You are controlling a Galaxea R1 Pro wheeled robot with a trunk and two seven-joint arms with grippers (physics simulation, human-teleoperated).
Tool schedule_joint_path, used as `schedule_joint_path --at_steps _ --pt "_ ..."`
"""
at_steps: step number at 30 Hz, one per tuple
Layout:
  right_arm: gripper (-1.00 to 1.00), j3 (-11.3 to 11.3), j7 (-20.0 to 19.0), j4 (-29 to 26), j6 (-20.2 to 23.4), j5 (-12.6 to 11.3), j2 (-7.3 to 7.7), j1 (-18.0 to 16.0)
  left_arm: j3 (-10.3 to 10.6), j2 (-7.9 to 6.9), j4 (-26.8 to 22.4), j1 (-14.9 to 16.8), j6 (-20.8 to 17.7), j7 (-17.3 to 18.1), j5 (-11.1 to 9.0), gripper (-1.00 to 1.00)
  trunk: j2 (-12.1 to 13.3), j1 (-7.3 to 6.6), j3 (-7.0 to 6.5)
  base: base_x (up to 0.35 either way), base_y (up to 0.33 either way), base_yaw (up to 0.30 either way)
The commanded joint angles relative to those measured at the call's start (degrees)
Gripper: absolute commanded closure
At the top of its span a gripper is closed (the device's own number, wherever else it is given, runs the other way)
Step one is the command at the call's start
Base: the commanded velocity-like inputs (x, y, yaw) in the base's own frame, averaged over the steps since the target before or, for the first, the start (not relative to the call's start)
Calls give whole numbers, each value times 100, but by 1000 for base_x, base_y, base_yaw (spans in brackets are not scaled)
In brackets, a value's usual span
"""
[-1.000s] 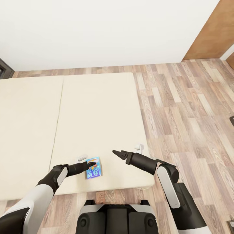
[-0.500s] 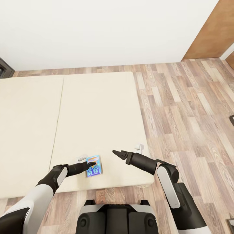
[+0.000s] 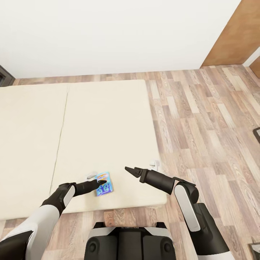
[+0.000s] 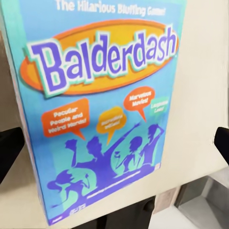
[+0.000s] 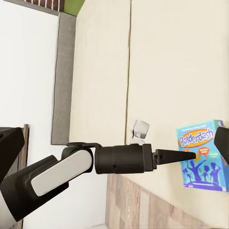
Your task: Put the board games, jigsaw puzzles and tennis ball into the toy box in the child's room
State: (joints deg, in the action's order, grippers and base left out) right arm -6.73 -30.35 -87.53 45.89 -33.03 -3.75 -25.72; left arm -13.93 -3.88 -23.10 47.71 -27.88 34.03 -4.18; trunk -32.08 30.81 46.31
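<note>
Looking down from the head: left pincer (image 3: 103,182) stretched low over the bed (image 3: 108,119), tip right above the blue board game (image 3: 104,183), with the flat box already in its hold. Hard to tell here if the fingers are spread or closed. Box held up near the bed's front edge, close to the robot. Right pincer (image 3: 128,169) held out just beside the box, apart from it, fingers spread wide with nothing between them, probably waiting out of the way. Small white thing (image 3: 155,164) further along the bed edge, past the right pincer.

Looking along the left pincer: board game (image 4: 102,107) straight ahead and very near, word "Balderdash" on it. Dark fingertips (image 4: 9,148) far apart, one on each side of the box, so spread wide and already holding it. Seems already grabbed.

Looking along the right pincer: left arm's pointed tip (image 5: 188,155) at the edge of the box (image 5: 202,155), held above the cream mattress (image 5: 171,62).
</note>
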Motion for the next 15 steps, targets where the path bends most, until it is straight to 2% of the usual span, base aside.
schedule_joint_path --at_steps 1,4,11,15 --pt "-100 6 -7 -1 31 -8 -2 -3 -22 1 -2 2 -55 7 -39 -100 -6 2 5 0 -192 0" --pt "-100 4 -8 -1 27 -9 -2 -3 -22 1 -7 2 -58 7 -39 -100 -6 2 5 0 -193 0" --pt "-100 -2 -8 -1 25 -10 -2 -3 -22 -6 -10 2 -62 7 -39 -100 -6 2 5 0 -58 0" --pt "-100 1 -7 -1 25 -10 -2 -3 -24 -6 -10 2 -73 7 -39 -100 -6 2 5 0 -176 0"
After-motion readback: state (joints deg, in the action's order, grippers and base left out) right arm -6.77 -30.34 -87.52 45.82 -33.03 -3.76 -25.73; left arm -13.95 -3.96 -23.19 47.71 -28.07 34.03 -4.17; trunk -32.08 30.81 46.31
